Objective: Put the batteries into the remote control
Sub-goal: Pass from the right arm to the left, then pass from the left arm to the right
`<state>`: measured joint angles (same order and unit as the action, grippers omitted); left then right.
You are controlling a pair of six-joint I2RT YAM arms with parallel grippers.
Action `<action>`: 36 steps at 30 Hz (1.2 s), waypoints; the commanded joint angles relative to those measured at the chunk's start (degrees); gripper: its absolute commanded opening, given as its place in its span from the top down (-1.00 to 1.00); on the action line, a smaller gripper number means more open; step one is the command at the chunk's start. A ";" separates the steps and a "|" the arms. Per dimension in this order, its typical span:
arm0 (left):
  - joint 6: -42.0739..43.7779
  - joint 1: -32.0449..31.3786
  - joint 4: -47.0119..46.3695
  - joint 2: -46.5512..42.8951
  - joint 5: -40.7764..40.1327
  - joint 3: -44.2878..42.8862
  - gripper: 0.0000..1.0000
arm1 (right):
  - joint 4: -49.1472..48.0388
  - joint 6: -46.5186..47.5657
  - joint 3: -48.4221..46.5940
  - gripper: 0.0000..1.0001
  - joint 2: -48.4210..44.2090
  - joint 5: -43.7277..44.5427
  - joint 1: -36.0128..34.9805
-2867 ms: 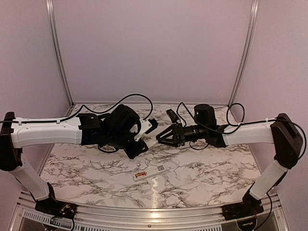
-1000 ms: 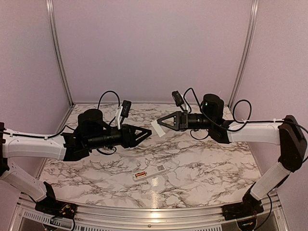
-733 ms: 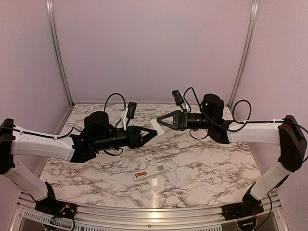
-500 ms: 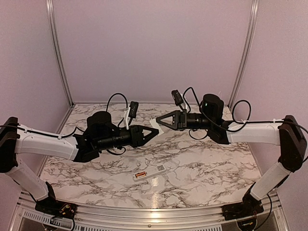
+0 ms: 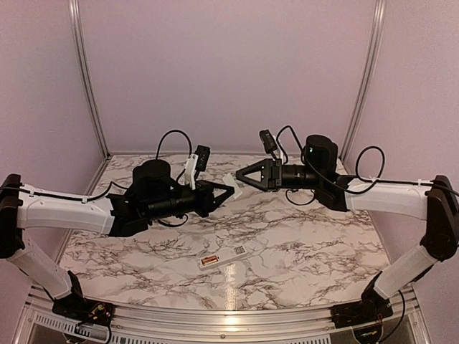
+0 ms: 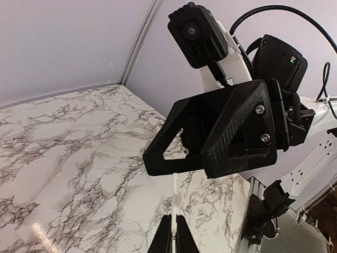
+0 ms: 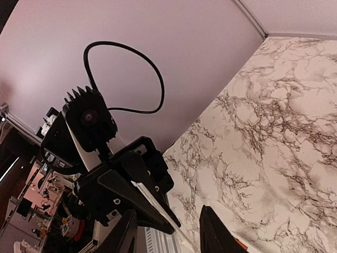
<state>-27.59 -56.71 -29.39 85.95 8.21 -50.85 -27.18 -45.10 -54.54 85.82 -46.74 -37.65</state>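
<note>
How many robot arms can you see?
2. The left arm comes in from the left side, the right arm from the right side, both reaching toward the middle above the marble table. None looks hidden.

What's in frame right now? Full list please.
remote control: 1, white, flat on the table, front centre.
battery: 1 visible, reddish-orange, at the remote control's left end; a second cannot be made out.
thin white plate: 1, white, in the air above mid-table, pinched edge-on.
table: 1, white marble pattern with dark veins.
walls: lilac, back and both sides.
aluminium posts: 2, silver, at the back corners.
left end effector: 1, black, shut on the thin white plate.
right end effector: 1, black, open, holding nothing, tip close to the plate.
</note>
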 commanded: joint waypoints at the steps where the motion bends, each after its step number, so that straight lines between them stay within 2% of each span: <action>1: 18.31 -2.16 16.27 -4.35 -17.22 -4.42 1.00 | 12.14 4.70 -3.52 0.21 -3.61 2.21 1.00; 3: 23.69 -3.05 18.61 -5.18 -24.28 -4.37 1.00 | 13.59 4.33 -3.20 0.17 -4.23 2.03 0.98; 4: 25.95 -3.21 19.21 -5.51 -27.00 -4.16 1.00 | 13.76 3.95 -2.92 0.07 -4.59 1.74 1.00; 8: 34.81 -4.23 17.65 -7.93 -34.78 -2.23 1.00 | 14.43 3.13 -1.88 -0.12 -5.55 0.88 1.32; 12: 44.28 -6.80 14.54 -9.58 -45.54 -0.51 1.00 | 13.29 1.60 -1.28 -0.17 -6.26 -1.02 2.12; 18: 61.99 -12.25 2.39 -10.09 -55.76 5.00 1.00 | 10.03 -0.70 -1.16 -0.16 -5.93 -4.46 2.14; 25: 83.33 -18.43 -15.71 -7.47 -62.78 10.36 1.00 | 9.59 -1.76 -2.42 -0.11 -4.62 -8.41 1.89; 36: 95.14 -22.31 -22.53 -2.42 -63.77 11.63 1.00 | 8.32 -3.78 -4.54 -0.03 -1.30 -10.44 -1.07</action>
<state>60.64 -77.62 -45.69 81.12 -54.11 -40.21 -17.04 -47.18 -56.14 82.67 -55.70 -37.45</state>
